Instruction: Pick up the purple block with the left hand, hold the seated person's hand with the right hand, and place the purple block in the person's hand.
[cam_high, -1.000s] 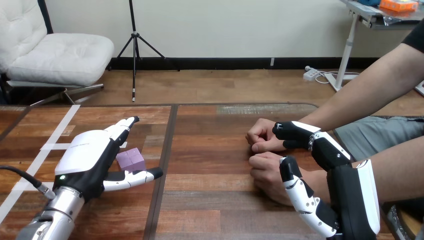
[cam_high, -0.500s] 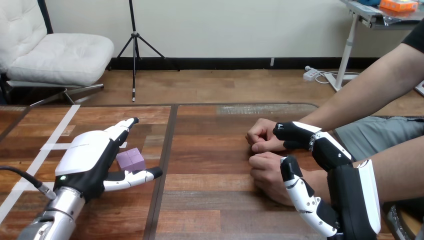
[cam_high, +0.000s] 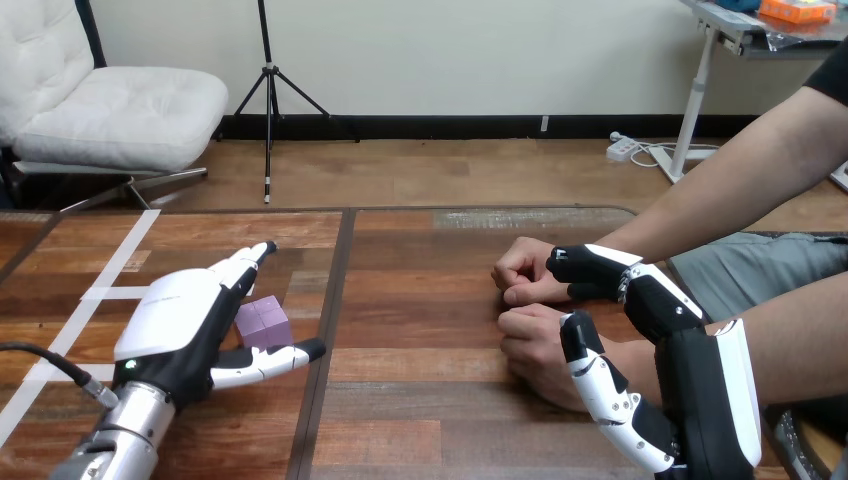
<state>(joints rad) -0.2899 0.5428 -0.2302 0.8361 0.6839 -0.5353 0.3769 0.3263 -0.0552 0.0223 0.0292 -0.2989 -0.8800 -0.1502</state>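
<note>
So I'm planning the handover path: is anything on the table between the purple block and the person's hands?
Nothing visible does. Bare wooden table lies between the small purple block and the person's hands. The block sits between the fingers and thumb of the open left robot hand. Both of the person's hands are closed fists, though.

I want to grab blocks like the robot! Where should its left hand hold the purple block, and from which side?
Probably by its far and near flat sides, coming from above and the left. The purple block lies flat on the table, and the left hand, open, has fingers beyond its far side and its thumb before its near side.
</note>
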